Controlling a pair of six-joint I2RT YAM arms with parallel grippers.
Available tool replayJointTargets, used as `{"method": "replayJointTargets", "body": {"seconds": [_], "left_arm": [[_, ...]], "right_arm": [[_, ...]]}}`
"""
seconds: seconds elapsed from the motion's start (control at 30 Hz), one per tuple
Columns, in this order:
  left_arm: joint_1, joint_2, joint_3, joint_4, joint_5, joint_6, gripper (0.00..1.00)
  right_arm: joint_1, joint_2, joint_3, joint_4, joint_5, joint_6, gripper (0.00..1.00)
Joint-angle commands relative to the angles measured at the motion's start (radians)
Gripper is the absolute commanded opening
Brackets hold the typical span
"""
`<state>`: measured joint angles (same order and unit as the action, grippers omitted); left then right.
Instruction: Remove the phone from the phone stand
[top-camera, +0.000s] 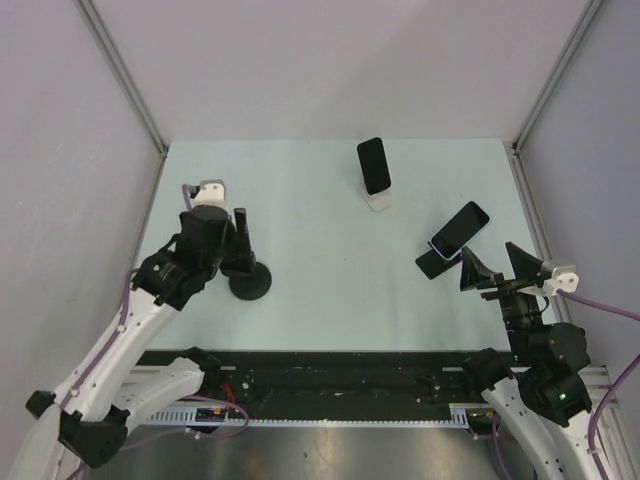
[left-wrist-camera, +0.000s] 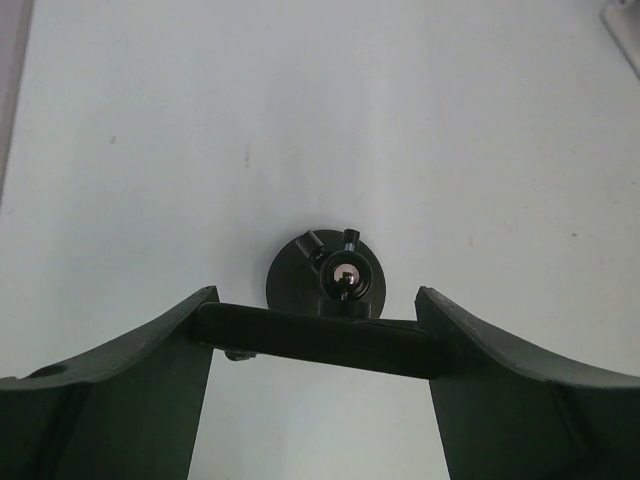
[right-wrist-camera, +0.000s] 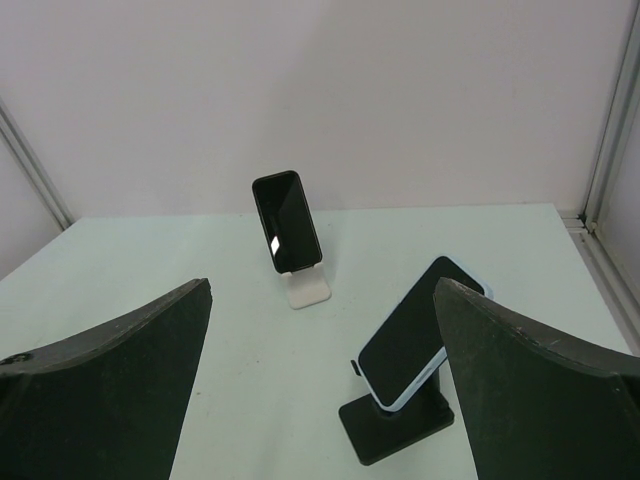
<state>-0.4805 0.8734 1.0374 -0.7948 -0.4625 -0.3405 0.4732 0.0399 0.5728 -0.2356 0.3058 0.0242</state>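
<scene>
**A:** What is your left tool doing?

**B:** My left tool (left-wrist-camera: 318, 296) is set fairly wide and clamped on a black bar (left-wrist-camera: 320, 340). The bar runs straight from one finger to the other and touches both. I see only its edge, so I cannot tell whether it is a phone.

**A:** What lies under it?

**B:** A round stand (left-wrist-camera: 290, 282), black with a shiny ball on top, sits on the tabletop (top-camera: 320, 250) right below the bar. I cannot tell whether the bar and the stand touch. From above, this is all on the left side of the tabletop.

**A:** And your right tool?

**B:** My right tool (right-wrist-camera: 322, 285) is spread wide and holds nothing. It is held high near the right edge.

**A:** Where are the phones?

**B:** The near phone (right-wrist-camera: 405, 345) has a dark screen and a pale blue case. It leans back, tilted, on a black stand (right-wrist-camera: 395, 430) just beyond my right fingers and apart from them. My right finger hides part of its right edge. The far phone (right-wrist-camera: 287, 220) stands more upright in a white stand (right-wrist-camera: 308, 290) toward the back wall. It is well apart from both tools.
</scene>
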Motion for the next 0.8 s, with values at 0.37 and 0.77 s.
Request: {"method": "replayJointTargets", "body": {"seconds": [0.37,0.77], "left_arm": [[-0.208,0.274,0.177,0.448,0.222,0.021,0.43],[-0.239,0.371,0.214,0.485,0.369,0.103,0.61]], "right_arm": [[-0.019,0.003,0.009,0.035,-0.102,-0.021,1.00],[-0.021,0.084,0.024,0.048,-0.214,-0.049,1.00]]}}
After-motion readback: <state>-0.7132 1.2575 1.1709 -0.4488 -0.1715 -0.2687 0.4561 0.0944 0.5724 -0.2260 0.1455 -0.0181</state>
